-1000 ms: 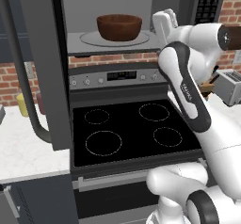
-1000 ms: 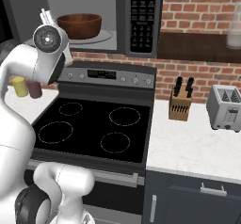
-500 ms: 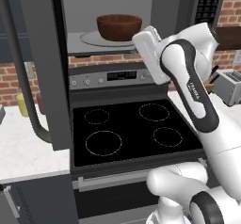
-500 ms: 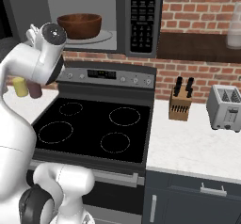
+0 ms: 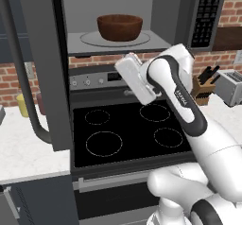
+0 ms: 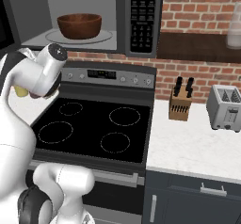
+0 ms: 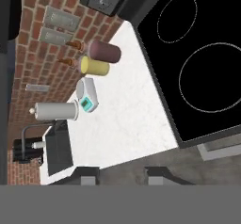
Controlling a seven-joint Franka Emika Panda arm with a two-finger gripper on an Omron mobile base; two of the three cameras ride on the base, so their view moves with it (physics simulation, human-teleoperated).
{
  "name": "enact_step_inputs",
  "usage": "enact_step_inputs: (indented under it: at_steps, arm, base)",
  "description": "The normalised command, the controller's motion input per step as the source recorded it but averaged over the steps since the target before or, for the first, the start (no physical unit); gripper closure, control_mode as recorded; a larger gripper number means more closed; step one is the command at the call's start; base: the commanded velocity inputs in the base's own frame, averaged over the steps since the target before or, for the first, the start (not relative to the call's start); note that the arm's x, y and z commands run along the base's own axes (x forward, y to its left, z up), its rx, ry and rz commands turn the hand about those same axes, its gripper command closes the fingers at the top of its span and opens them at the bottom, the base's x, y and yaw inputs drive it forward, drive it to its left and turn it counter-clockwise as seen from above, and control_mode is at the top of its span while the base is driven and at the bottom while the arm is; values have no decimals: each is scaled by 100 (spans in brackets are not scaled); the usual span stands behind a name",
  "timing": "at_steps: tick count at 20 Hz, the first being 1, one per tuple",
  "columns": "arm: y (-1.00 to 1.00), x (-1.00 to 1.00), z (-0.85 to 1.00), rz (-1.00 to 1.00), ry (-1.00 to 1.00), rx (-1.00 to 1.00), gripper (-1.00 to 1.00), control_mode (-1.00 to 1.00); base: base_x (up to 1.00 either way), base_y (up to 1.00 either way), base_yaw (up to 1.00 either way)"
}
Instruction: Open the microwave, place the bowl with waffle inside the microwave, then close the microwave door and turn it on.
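Hand view: gripper (image 7: 122, 172) apart, empty — yellow cup (image 7: 95, 67), mauve cup (image 7: 104, 52) on counter (image 7: 127, 119).

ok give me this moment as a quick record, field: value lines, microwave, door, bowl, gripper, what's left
microwave: over the stove, cavity exposed
microwave door: swung wide open to the left
bowl: inside, sitting on the turntable
waffle: not discernible inside the bowl
gripper: away from the bowl, empty, pointed at the white counter beside the stove
counter items: yellow cup, mauve cup
left to do: close the door, turn the microwave on
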Motion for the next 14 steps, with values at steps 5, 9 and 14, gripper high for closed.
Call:
enact_step_inputs:
  at_steps: [5,9,14]
  arm:
    - [49,0,-68,13,1,-3,100,-100]
    - [49,-1,-46,5,0,-15,100,-100]
    - [42,0,-37,3,0,-30,100,-100]
  base:
    - [0,0,0]
    - [0,0,0]
    - [0,0,0]
